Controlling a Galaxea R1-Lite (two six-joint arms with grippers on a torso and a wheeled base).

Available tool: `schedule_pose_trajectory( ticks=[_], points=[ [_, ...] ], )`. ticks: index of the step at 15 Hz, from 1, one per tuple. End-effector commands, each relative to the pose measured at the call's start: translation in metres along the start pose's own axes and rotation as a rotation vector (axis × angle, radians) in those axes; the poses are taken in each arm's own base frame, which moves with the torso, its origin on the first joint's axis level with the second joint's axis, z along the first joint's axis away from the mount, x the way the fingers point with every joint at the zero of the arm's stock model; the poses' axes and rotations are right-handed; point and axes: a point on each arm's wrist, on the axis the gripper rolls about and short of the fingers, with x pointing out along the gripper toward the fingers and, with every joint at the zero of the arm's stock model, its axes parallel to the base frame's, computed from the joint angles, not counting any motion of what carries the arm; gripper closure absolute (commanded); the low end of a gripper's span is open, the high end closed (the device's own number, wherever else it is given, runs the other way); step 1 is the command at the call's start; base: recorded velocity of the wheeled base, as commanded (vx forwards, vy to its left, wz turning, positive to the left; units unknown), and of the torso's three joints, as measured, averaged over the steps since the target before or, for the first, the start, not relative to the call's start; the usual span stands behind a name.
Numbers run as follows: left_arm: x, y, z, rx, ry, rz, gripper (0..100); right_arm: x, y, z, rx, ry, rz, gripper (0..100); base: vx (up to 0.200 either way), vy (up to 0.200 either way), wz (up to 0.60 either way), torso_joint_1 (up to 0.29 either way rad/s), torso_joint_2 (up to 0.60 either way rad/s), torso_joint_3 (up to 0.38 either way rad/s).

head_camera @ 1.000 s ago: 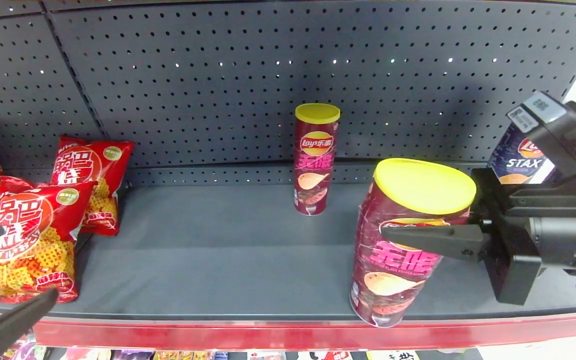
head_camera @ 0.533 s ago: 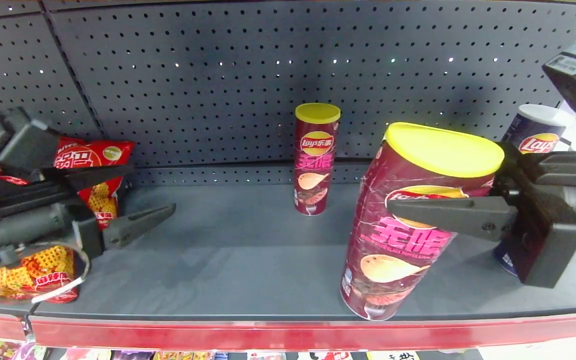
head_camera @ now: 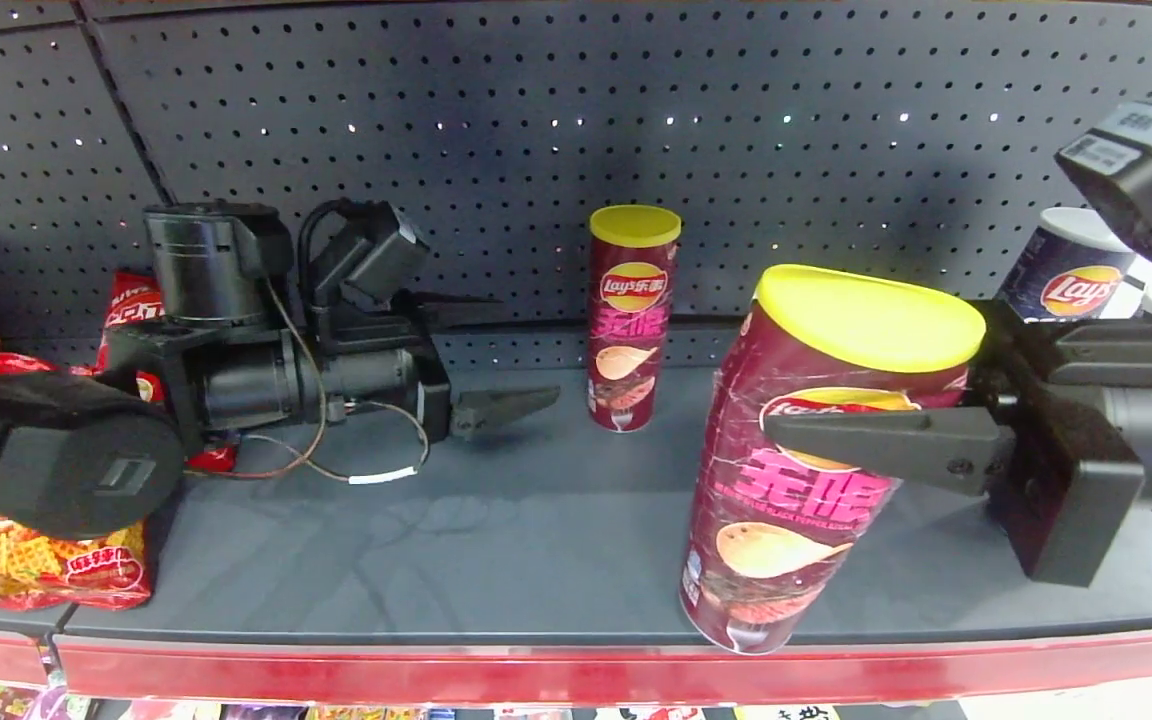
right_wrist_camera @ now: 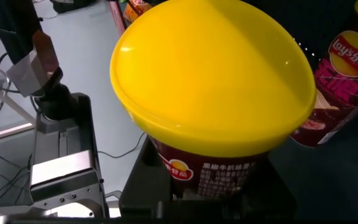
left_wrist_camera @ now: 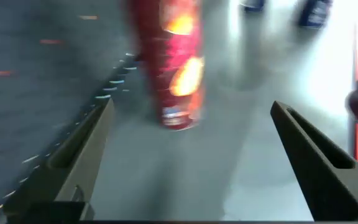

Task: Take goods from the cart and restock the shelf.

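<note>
Canister of chips (head_camera: 786, 500), probably light, stiff yet dentable and slick, leans forward-right of the standing can (head_camera: 631, 320), clamped just below its lid by the right gripper (head_camera: 816, 400), a sensible hold; left gripper (head_camera: 521, 345) gapes empty on that can's left.

Shelf (head_camera: 536, 560) free beside held can (head_camera: 786, 560) (rear can (head_camera: 631, 320) behind).

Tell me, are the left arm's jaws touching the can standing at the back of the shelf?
Apart. The head view shows bare shelf between the left gripper, jaws open, and the upright can.
</note>
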Motion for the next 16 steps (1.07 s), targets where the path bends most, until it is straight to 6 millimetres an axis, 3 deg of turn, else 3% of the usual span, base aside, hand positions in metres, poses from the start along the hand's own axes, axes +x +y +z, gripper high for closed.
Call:
schedule_pose_trajectory(
  ticks=[1,5,9,12,16],
  points=[
    [0.016,0.0,-0.013,-0.023,0.023,-0.042,0,0.003,-0.002,-0.002,0.005,0.01,0.001,100,0.0,0.0,0.0,0.0,0.0,0.0],
    [0.019,0.009,-0.021,-0.034,0.032,-0.035,0,0.008,-0.004,-0.005,0.012,0.023,0.003,100,0.0,0.0,0.0,0.0,0.0,0.0],
    [0.036,0.022,-0.015,-0.007,0.002,-0.029,0,0.016,-0.009,-0.005,-0.002,-0.002,-0.005,100,0.0,0.0,0.0,0.0,0.0,0.0],
    [0.047,0.021,-0.02,-0.012,0.008,-0.048,0,0.017,-0.01,-0.006,0.0,0.002,-0.004,100,0.0,0.0,0.0,0.0,0.0,0.0],
    [0.067,0.035,-0.026,0.0,-0.005,-0.046,0,0.017,-0.01,-0.005,-0.003,-0.003,-0.006,100,0.0,0.0,0.0,0.0,0.0,0.0]
  ],
)
